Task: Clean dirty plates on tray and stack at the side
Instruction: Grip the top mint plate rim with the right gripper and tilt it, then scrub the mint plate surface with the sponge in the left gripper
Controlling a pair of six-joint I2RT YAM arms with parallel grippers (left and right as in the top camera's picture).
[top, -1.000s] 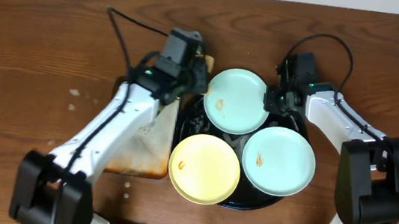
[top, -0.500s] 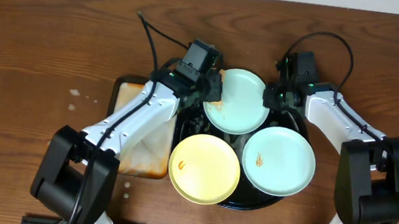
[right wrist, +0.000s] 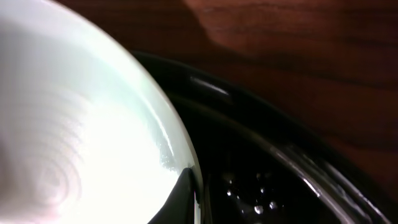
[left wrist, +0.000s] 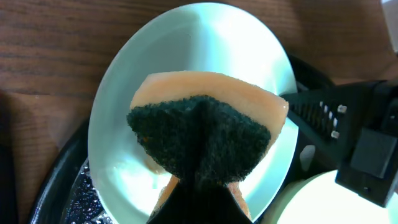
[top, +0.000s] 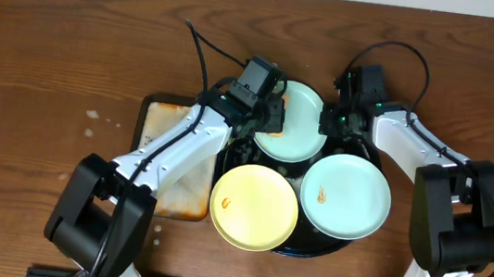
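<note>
Left wrist: left gripper [left wrist: 196,193] clamps sponge [left wrist: 205,134]; right gripper [top: 331,122] pinches mint plate [top: 302,126].

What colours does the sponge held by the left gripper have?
The sponge is pale orange with a dark green scouring face; clearest in the left wrist view.

Glossy tray [right wrist: 267,171], smooth plastic plates [top: 253,207], rough sponge [left wrist: 199,137]

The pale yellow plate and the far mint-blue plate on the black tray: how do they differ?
The pale yellow round plastic plate lies free at the near side of the black tray; the far mint-blue round plastic plate is pinched at its rim by the right gripper. The yellow plate is uncovered; the left gripper holds a green-faced orange sponge over the mint-blue plate. Both are small and round.
</note>
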